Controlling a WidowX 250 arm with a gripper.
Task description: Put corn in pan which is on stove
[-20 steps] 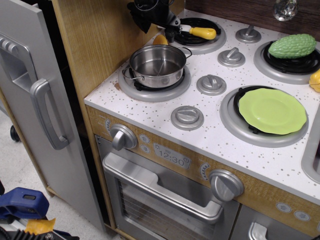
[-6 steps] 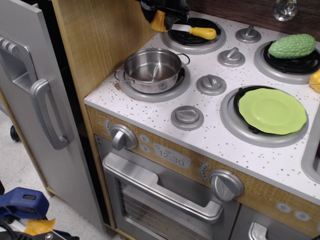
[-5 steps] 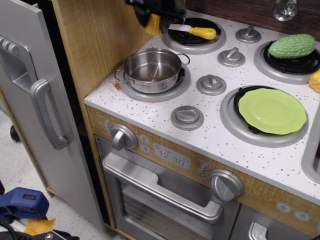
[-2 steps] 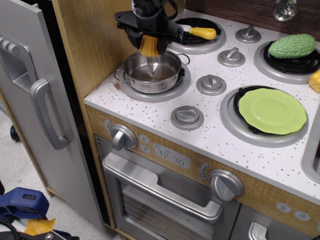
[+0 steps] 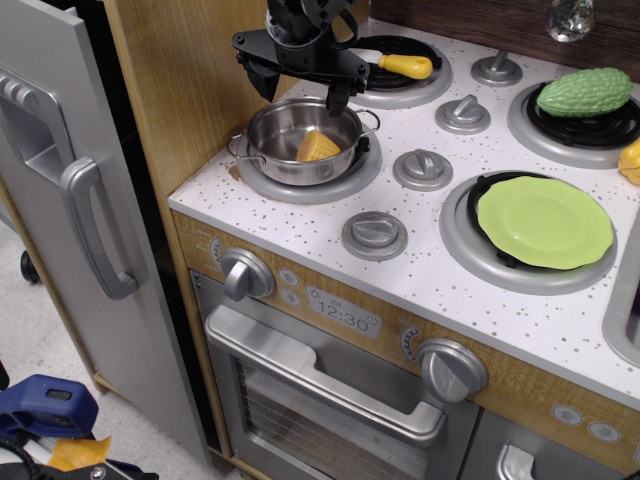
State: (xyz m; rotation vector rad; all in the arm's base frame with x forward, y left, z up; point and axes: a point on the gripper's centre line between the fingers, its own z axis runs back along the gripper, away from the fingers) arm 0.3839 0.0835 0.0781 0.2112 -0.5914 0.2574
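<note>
The corn [image 5: 318, 146], a small yellow-orange ridged piece, lies inside the pan [image 5: 275, 150], a shiny steel pot with two loop handles. The pan sits on the front-left burner of the stove [image 5: 300, 235], which has a white speckled top. My black gripper [image 5: 298, 88] hovers just above the pan's far rim. Its fingers are spread wide apart and hold nothing.
A yellow-handled toy knife [image 5: 398, 64] lies on the back-left burner. A lime-green plate [image 5: 543, 221] covers the front-right burner. A bumpy green vegetable [image 5: 584, 92] sits on the back-right burner. Grey knobs [image 5: 423, 168] stand between burners. A wooden wall [image 5: 190, 90] rises left of the pan.
The gripper carried the corn from the back-left burner to above the pan, then opened. The corn dropped out of the fingers and now lies in the pan.
</note>
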